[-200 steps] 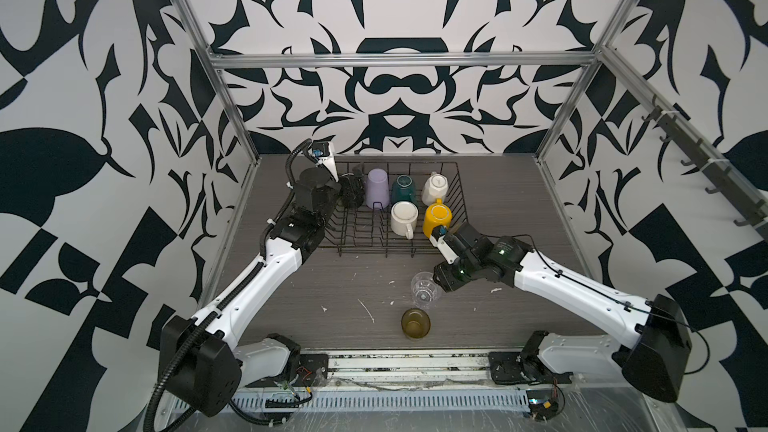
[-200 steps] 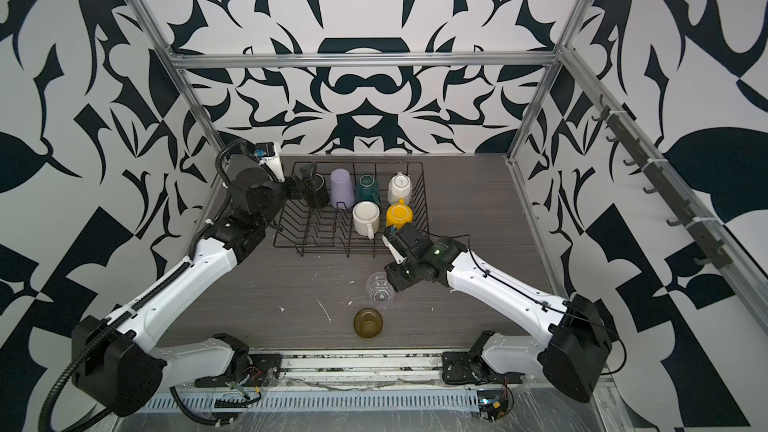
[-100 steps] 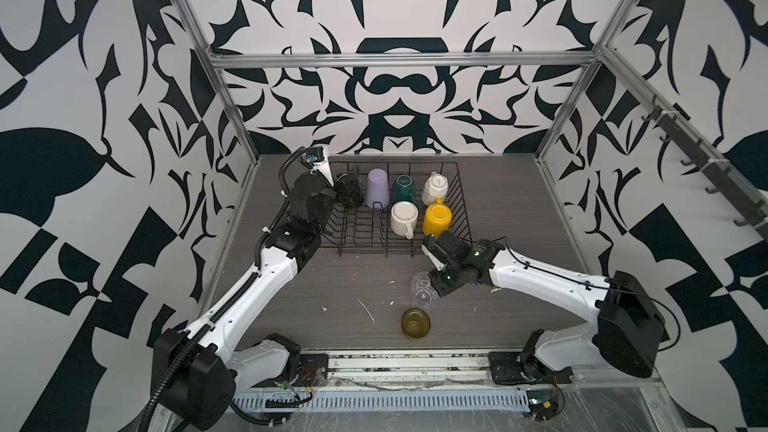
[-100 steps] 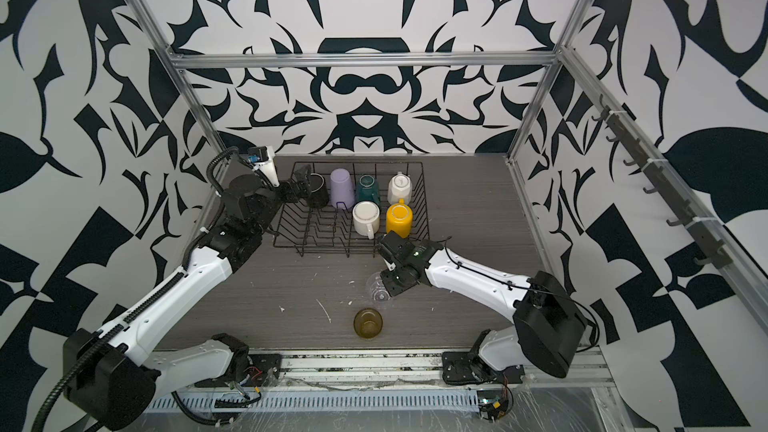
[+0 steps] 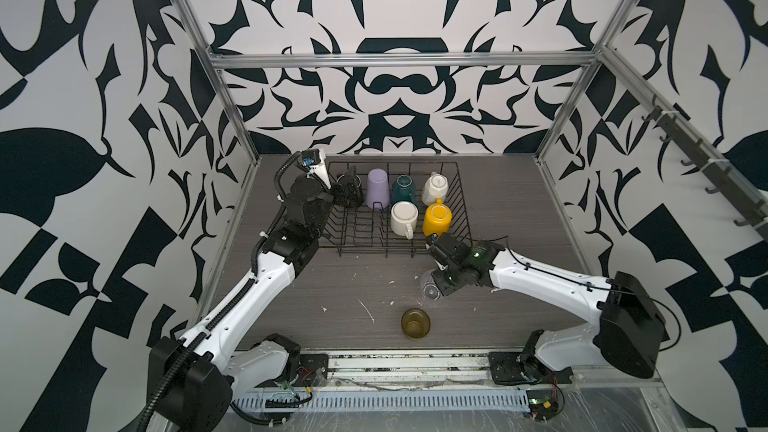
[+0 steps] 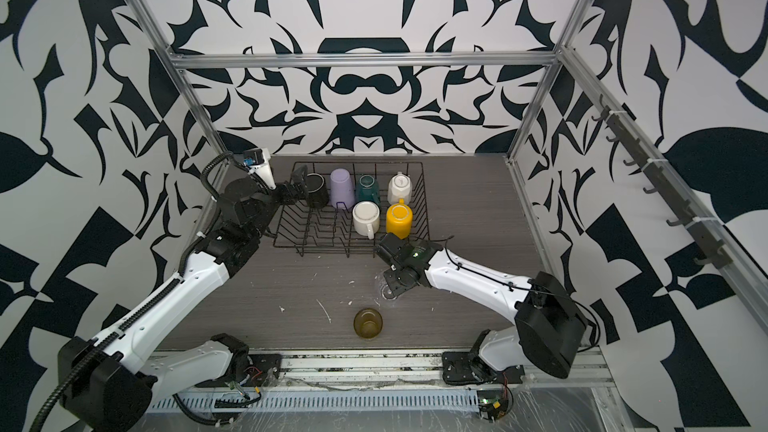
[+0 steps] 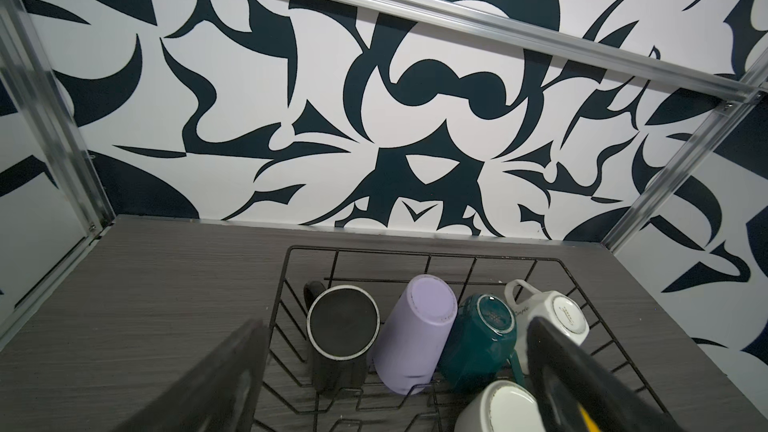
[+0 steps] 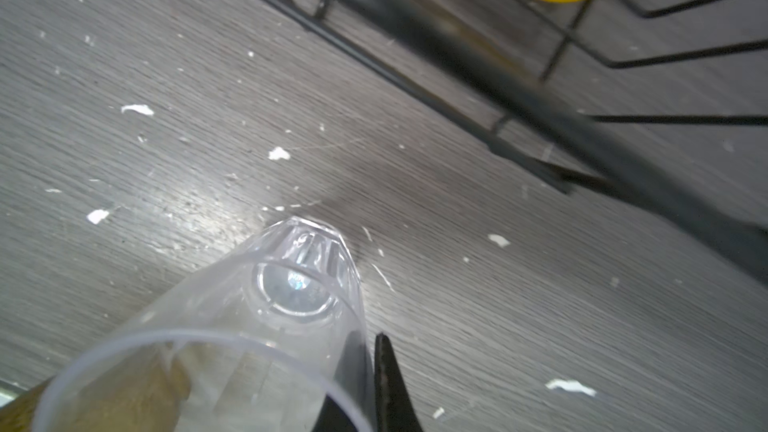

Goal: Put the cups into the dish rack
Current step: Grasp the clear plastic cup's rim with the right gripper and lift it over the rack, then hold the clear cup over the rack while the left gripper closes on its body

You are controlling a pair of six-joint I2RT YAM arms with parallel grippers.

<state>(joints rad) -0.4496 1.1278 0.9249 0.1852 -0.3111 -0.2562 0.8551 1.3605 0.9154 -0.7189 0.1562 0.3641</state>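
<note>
Right gripper (image 5: 439,281) pinching the clear glass (image 5: 428,289) below frame centre, we should next lift it into the rack (image 5: 374,253); left gripper (image 6: 296,189) hangs open.

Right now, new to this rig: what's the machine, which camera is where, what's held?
A left arm and a right arm, each ending in a two-finger gripper, work over a grey table. Two pictures look down from two overhead cameras; two come from wrist cameras. In the dish rack sit six cups: black mug, lilac tumbler, teal mug, white mug, cream mug, yellow mug. An amber glass stands on the table. The right gripper pinches the wall of the clear glass. The left gripper is open beside the black mug.
</note>
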